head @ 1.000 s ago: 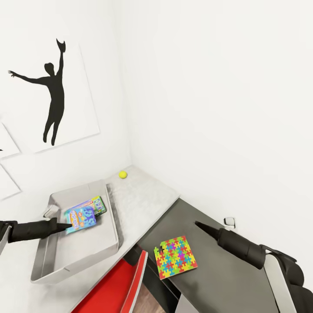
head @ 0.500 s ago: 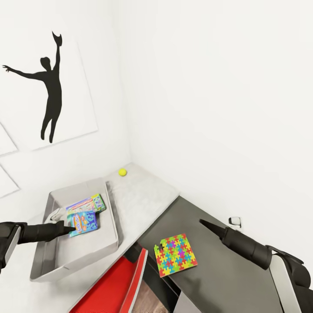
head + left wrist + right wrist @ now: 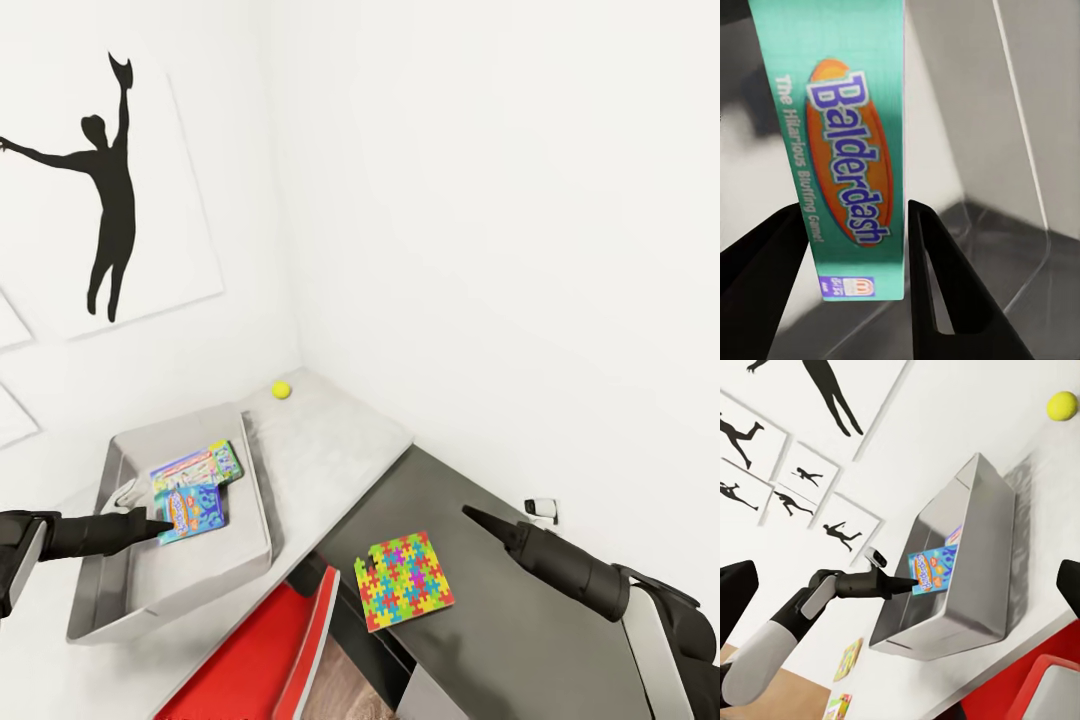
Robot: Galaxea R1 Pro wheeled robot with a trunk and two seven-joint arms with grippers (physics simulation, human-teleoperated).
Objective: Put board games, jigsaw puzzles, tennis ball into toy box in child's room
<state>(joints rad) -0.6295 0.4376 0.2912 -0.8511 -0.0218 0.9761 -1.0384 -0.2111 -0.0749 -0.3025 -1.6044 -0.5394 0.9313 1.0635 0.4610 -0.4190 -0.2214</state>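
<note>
Lower than 1 second ago, the blue game (image 3: pixel 191 512) now hangs inside the box (image 3: pixel 255 525), just above its floor and partly over a 2nd game (image 3: pixel 199 466) lying flat there. The left gripper (image 3: pixel 160 526) has its fingers (image 3: pixel 934 259) pinching the game by a short edge. It looks light, stiff and smooth-faced (likely to slip if gripped loosely), so an edge pinch suits it. Inside the box: those 2 games. Outside, on the worktop (image 3: pixel 330 455), a ball (image 3: pixel 281 389) sits near the corner, round and prone to roll. A puzzle (image 3: pixel 404 580), thin and flat, lies on the dark worktop (image 3: pixel 520 640); sliding it to an edge should help. The right gripper (image 3: pixel 478 519) hovers near it, fingers spread wide open.
</note>
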